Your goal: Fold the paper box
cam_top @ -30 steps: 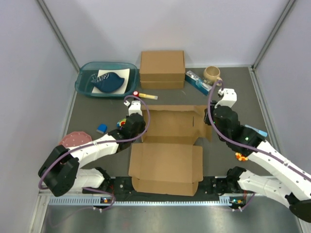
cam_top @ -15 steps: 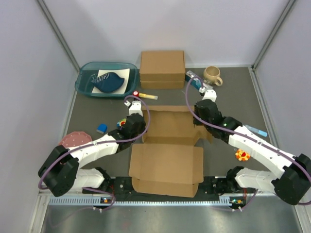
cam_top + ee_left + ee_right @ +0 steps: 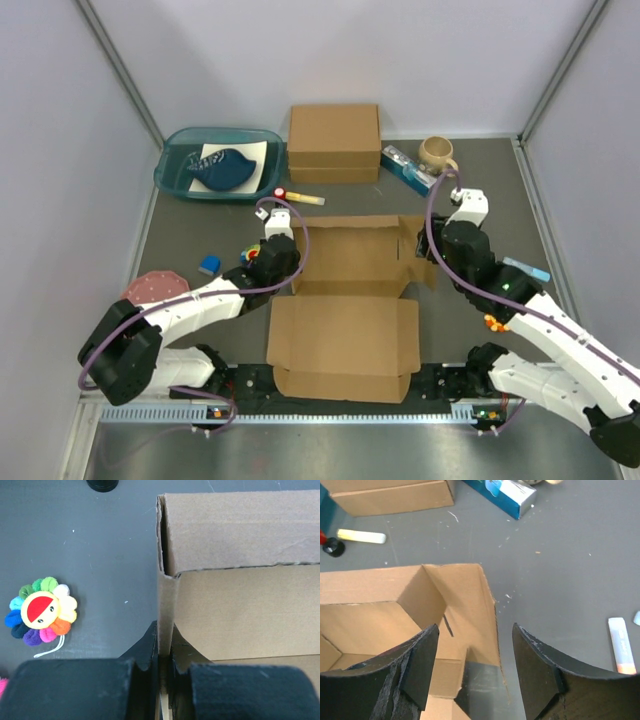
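The paper box [image 3: 345, 300] sits in the middle of the tabletop [image 3: 180, 240]. Its far half is raised into walls and its lid panel lies flat toward the near edge. The left gripper [image 3: 164, 640] is clamped on the box's upright left wall, fingers pressed together on the cardboard. The right gripper [image 3: 475, 627] has its fingers spread wide, straddling the right wall near its far corner, apparently without touching it. A rainbow flower toy [image 3: 41, 611] lies just left of the box.
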{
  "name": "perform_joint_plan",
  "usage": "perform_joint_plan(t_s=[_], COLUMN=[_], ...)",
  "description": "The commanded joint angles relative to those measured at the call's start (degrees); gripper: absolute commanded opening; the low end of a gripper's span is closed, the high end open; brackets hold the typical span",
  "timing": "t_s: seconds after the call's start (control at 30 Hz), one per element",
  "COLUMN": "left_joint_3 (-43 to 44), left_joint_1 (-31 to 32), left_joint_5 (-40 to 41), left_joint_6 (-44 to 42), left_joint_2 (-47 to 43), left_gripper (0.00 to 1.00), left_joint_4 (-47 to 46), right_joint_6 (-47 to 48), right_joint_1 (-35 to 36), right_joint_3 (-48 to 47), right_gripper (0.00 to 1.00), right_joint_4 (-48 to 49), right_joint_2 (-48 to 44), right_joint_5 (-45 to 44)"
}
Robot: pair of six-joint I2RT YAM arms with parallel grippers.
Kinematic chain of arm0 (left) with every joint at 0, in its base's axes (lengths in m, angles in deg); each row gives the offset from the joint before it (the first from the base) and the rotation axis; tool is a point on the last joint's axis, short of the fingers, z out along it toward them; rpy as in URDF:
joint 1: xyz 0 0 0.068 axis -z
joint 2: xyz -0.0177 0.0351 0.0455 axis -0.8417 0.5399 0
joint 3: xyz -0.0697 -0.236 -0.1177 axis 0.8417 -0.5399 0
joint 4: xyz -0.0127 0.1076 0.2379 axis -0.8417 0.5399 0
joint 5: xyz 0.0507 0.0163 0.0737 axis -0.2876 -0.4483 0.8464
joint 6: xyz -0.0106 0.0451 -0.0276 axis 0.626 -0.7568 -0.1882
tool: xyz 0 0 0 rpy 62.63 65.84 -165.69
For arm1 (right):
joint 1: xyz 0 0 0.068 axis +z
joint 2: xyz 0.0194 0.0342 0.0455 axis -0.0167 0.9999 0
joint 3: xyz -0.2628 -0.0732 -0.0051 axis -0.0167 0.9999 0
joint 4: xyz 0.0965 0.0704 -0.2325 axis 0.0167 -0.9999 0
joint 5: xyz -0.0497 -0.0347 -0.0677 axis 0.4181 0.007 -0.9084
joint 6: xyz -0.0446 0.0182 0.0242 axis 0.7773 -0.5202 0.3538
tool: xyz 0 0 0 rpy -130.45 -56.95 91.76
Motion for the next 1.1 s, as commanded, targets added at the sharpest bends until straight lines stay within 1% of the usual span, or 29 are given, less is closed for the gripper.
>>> perform_joint_plan(t_s=[0.0, 0.13, 0.23, 0.27, 0.33, 0.37, 0.43, 0.47, 0.53, 0.57, 0.8, 0.93, 1.07], left_joint_3=[2.2, 2.3, 2.3, 2.4, 2.3, 2.3, 2.4, 2.4, 2.6, 2.5, 3.6, 4.4, 4.7], left_joint_1=[0.2, 0.1, 0.2, 0.1, 0.2, 0.3, 0.3, 0.4, 0.6, 0.8, 2.4, 3.4, 4.7], left_joint_5=[0.9, 0.2, 0.1, 0.0, -0.2, -0.4, -0.5, -0.4, -0.3, -0.1, 3.0, 4.7, 5.6], left_joint_6=[0.0, 0.1, 0.2, 0.3, 0.7, 0.8, 0.9, 0.9, 1.1, 0.9, 0.2, -0.2, -0.6], left_joint_2=[-1.3, -1.4, -1.4, -1.3, -1.2, -1.1, -0.9, -0.9, -0.7, -0.4, 0.7, 1.5, 1.8], left_gripper=[0.00, 0.00, 0.00, 0.00, 0.00, 0.00, 0.00, 0.00, 0.00, 0.00, 0.00, 0.00, 0.00], left_joint_4=[-0.6, -0.5, -0.5, -0.6, -0.6, -0.6, -0.6, -0.5, -0.8, -0.9, -1.1, -1.2, -1.6], right_joint_6=[-0.2, -1.4, -1.6, -1.6, -1.4, -1.3, -1.3, -1.7, -1.9, -2.5, -4.1, -5.2, -5.6], right_joint_1=[-0.3, -0.3, -0.3, -0.4, -0.3, -0.2, -0.3, -0.3, -0.3, -0.2, -0.1, 0.0, 1.4], right_joint_3=[3.0, 5.1, 5.5, 5.5, 5.4, 5.3, 5.5, 5.6, 6.0, 6.0, 6.9, 7.3, 7.3], right_gripper=[0.61, 0.56, 0.49, 0.43, 0.36, 0.28, 0.21, 0.14, 0.08, 0.00, 0.00, 0.00, 0.00], right_joint_4=[-2.3, -1.8, -1.1, -0.8, -0.2, 0.2, 0.7, 1.2, 1.8, 1.8, 3.3, 5.3, 5.8], right_joint_2=[0.3, 2.5, 4.0, 4.4, 5.4, 5.6, 5.5, 4.6, 3.5, 2.3, -1.8, -2.1, -0.5], right_joint_5=[-2.6, -1.5, -1.5, -0.9, -0.2, 0.6, 2.3, 3.5, 5.2, 7.0, 14.9, 19.2, 18.9])
